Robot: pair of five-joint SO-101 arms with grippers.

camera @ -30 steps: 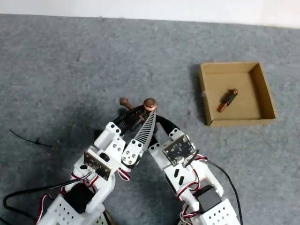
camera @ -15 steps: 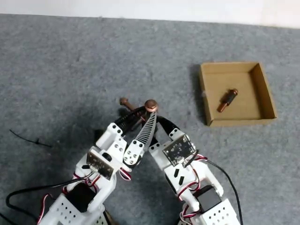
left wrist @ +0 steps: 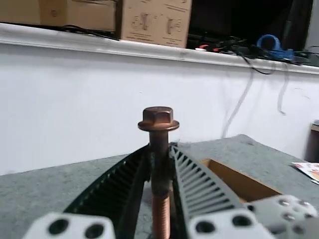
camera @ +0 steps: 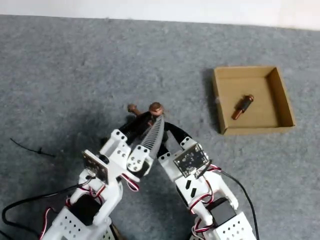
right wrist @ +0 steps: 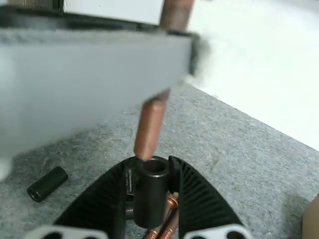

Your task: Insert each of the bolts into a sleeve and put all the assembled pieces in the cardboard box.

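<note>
My left gripper [left wrist: 159,149] is shut on a copper bolt [left wrist: 158,122], held head-up by its shank. In the high view that bolt's head [camera: 156,107] sits at the tip of the left gripper [camera: 153,119], mid-table. My right gripper [right wrist: 151,167] is shut on a black sleeve [right wrist: 150,194], its open end facing up. The bolt's lower tip [right wrist: 148,130] hangs just above the sleeve's mouth, a little tilted. The cardboard box [camera: 280,95] at the right holds one assembled piece [camera: 242,106].
A second bolt [camera: 133,108] lies just left of the grippers. A loose black sleeve [right wrist: 47,183] rests on the grey carpet, and more copper bolts [right wrist: 167,226] lie under the held sleeve. A thin black tie [camera: 30,148] lies at the far left.
The left arm's wrist has swung to the left, and the bolt's head has shifted slightly up and left. The right arm has stayed put.
</note>
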